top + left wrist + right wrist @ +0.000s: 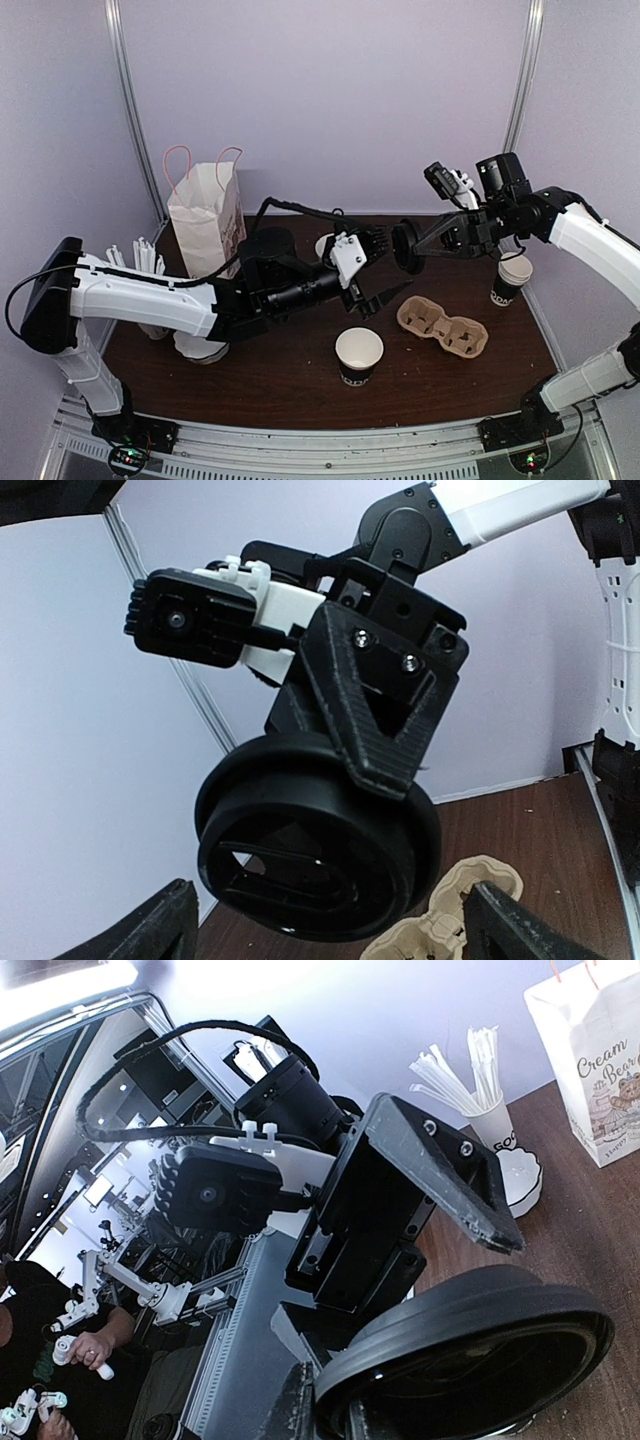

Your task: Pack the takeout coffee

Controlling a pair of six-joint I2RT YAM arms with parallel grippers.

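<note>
Takeout coffee lid [305, 875] clamped in right end effector [409, 247].

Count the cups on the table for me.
4: a cup near the front centre, one by the right edge, one at the back centre, partly hidden, and one on the left holding straws. More may be hidden.

Both the left arm [140, 295] and the right arm [592, 238] are built from white moulded link shells joined by black cylindrical joint housings, and each is bolted to a black base block [130, 432]. A black cable [300, 207] runs exposed along the left arm. The left gripper [398, 265] and right gripper [412, 247] carry black triangular fingers [375, 730] with ridged pads, each fastened by two silver screws [362, 637] to a black body [285, 610] beside a ribbed black block [185, 615].
</note>
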